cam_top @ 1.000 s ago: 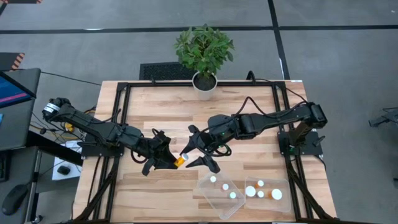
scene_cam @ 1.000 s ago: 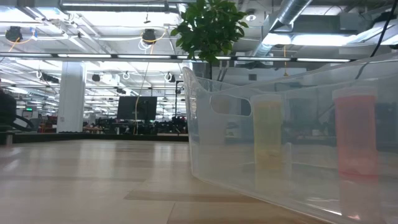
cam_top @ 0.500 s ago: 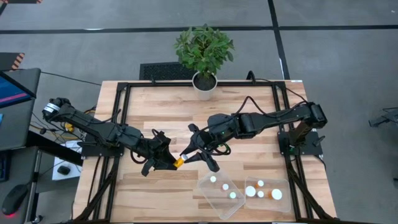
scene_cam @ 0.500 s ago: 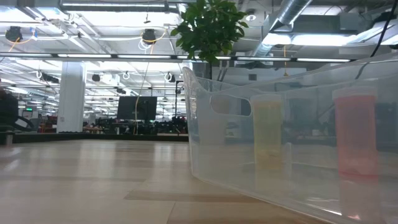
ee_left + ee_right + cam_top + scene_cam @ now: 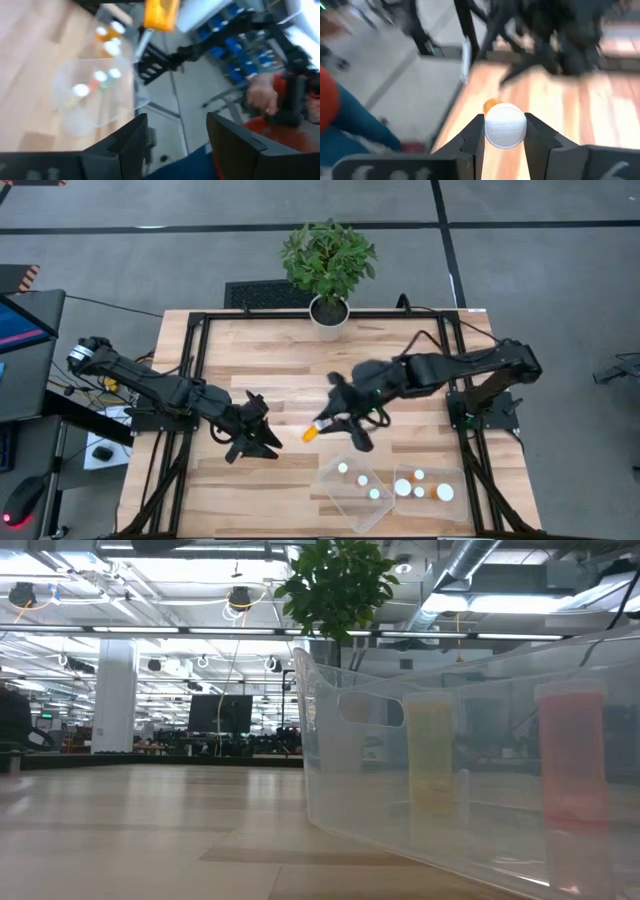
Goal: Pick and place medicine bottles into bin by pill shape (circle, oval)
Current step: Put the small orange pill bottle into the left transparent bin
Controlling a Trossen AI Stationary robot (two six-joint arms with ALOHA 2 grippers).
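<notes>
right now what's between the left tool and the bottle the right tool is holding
Nothing but bare wooden tabletop, as the high view shows. The open left tool sits apart from the orange bottle, which the right tool grips by its white-capped end.

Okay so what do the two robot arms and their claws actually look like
Both arms are dark, nearly black, slim and jointed, reaching in from black frames at the table's sides. Black cables loop along the right arm. The left claw and right claw each end in two dark, tapered fingers with flat inner faces. The left arm's base joint shows a pale metallic ring. No markings are readable.
</notes>
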